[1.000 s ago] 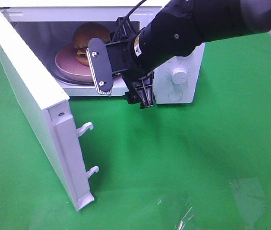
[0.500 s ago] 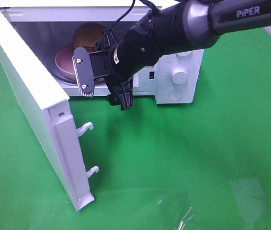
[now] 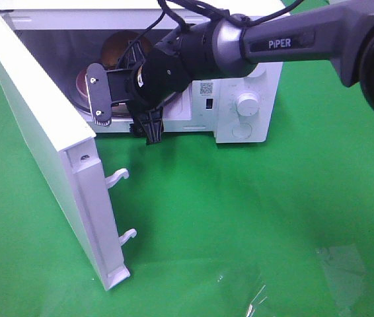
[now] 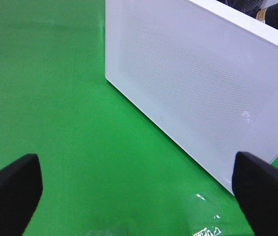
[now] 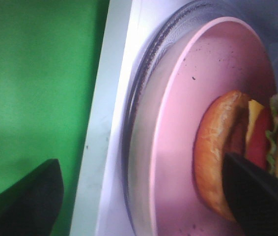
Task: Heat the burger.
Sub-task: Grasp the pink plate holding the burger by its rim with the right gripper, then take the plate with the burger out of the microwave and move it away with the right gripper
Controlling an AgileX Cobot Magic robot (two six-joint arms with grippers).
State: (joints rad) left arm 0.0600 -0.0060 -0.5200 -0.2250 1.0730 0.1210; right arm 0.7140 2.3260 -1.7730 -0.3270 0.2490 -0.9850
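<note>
The burger (image 3: 116, 45) rests on a pink plate (image 3: 81, 84) inside the open white microwave (image 3: 253, 79); only its brown bun top shows past the arm. In the right wrist view the burger (image 5: 217, 147) lies on its side on the plate (image 5: 183, 113), showing bun, cheese, tomato and lettuce. My right gripper (image 3: 125, 123) is open at the microwave's mouth, just in front of the plate, holding nothing. Its fingers (image 5: 28, 201) frame the plate's near edge. My left gripper (image 4: 139, 196) is open over the green table, facing the door's outer face (image 4: 198, 83).
The microwave door (image 3: 48, 145) swings out to the left, with two latch hooks (image 3: 117, 177) on its edge. The control knob (image 3: 246, 102) sits on the right panel. A crumpled clear film (image 3: 336, 264) lies on the green table (image 3: 260, 211) at front right.
My right gripper has moved left and farther back, from in front of the microwave to its mouth close to the plate, staying open. The burger and plate have not moved.
</note>
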